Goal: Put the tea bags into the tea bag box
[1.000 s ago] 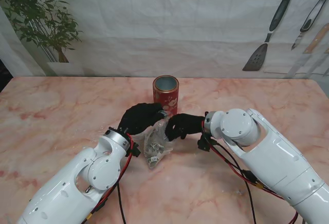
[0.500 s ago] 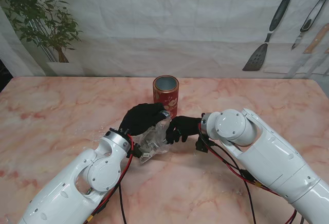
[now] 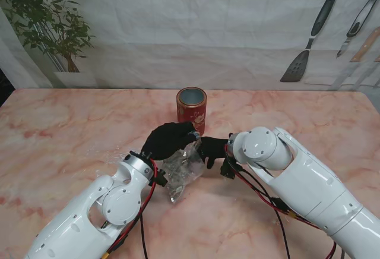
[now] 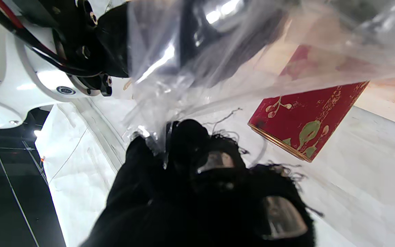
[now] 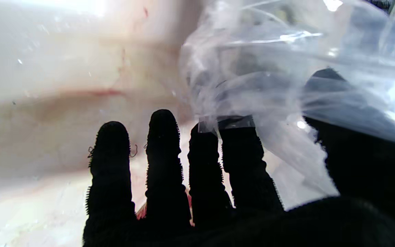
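– What do you have in front of you, biggest thing first?

– Your pink-veined marble table (image 3: 71,128), smooth and glossy. On it, the red cylindrical tea bag box (image 3: 191,110) stands upright, open-topped, its metal side printed with gold leaves.

– And the tea bags?

– You hold them in a crinkled clear plastic bag (image 3: 181,170), just nearer to you than the box, hanging between both hands.

– The hands?

– Your left hand (image 3: 168,139), black-gloved and fuzzy, is clenched on the bag's top edge. Your right hand (image 3: 212,148) pinches the bag's side between thumb and straight fingers (image 5: 238,161).
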`<state>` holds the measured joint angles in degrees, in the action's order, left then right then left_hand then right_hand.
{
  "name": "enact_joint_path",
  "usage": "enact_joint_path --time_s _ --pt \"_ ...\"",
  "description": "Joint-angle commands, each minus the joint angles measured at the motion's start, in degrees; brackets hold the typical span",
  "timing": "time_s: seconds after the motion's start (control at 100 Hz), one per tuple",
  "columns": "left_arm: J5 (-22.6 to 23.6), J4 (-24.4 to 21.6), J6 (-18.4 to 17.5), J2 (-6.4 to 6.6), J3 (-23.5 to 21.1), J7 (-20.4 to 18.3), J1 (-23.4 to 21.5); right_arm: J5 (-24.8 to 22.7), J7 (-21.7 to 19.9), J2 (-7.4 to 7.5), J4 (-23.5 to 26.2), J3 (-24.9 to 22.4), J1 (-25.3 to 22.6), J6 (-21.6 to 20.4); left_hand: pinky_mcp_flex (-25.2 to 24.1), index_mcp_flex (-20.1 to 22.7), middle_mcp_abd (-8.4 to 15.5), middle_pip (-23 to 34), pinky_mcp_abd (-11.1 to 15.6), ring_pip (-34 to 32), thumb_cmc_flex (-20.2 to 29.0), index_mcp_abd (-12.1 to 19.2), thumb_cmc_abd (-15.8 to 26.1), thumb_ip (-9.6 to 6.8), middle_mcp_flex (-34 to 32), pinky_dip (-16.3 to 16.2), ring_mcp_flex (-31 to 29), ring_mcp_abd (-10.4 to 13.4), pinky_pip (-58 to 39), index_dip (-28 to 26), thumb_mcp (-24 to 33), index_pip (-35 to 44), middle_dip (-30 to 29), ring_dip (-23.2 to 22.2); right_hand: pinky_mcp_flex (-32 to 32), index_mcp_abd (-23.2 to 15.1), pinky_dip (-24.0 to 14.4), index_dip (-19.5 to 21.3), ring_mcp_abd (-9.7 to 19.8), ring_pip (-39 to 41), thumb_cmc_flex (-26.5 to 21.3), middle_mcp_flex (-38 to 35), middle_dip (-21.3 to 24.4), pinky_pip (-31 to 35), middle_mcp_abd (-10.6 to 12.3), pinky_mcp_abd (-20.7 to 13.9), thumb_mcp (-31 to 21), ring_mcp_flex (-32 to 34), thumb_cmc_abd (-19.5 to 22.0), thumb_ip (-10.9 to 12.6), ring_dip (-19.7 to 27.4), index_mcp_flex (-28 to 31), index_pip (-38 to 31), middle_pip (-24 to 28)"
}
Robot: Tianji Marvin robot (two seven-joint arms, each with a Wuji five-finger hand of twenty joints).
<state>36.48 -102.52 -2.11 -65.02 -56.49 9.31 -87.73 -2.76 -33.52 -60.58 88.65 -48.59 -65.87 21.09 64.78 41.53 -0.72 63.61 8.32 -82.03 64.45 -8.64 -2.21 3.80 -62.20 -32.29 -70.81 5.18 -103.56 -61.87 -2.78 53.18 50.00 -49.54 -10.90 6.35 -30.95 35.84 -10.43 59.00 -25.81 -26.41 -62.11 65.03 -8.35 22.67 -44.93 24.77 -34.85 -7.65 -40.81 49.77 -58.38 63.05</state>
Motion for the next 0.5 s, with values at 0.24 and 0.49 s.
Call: enact_joint_path --time_s 0.24,0.49 --pt "0.46 -0.50 0.32 -0.33 -0.13 -0.29 0.29 -2.77 -2.33 1.01 0.77 1.98 1.72 -0.86 -0.96 4.72 -2.07 5.40 12.02 -4.04 3.28 -11.58 2.59 -2.04 -1.97 0.59 -2.00 -4.79 -14.55 -2.38 1.28 8.72 1.51 -0.56 0.12 -1.09 0.89 -10.09 -0.14 0.34 -9.79 0.65 0.82 1.78 0.14 3.40 -4.38 0.36 -7.15 -3.61 -0.10 -4.14 -4.82 -0.11" --pt "0.64 -0.56 1.12 -0.25 -0.93 -0.52 0.12 -3.86 -0.77 0.80 1.50 0.38 0.24 -1.28 -0.96 4.78 -2.00 5.40 12.02 -4.04 3.23 -11.58 2.63 -2.03 -1.98 0.59 -2.00 -4.79 -14.55 -2.39 1.26 8.73 1.50 -0.57 1.85 0.58 1.11 -6.32 -0.20 -0.21 -16.97 4.19 0.82 1.30 -0.06 2.40 -2.36 -3.48 3.60 1.46 0.17 -8.55 -10.66 0.42"
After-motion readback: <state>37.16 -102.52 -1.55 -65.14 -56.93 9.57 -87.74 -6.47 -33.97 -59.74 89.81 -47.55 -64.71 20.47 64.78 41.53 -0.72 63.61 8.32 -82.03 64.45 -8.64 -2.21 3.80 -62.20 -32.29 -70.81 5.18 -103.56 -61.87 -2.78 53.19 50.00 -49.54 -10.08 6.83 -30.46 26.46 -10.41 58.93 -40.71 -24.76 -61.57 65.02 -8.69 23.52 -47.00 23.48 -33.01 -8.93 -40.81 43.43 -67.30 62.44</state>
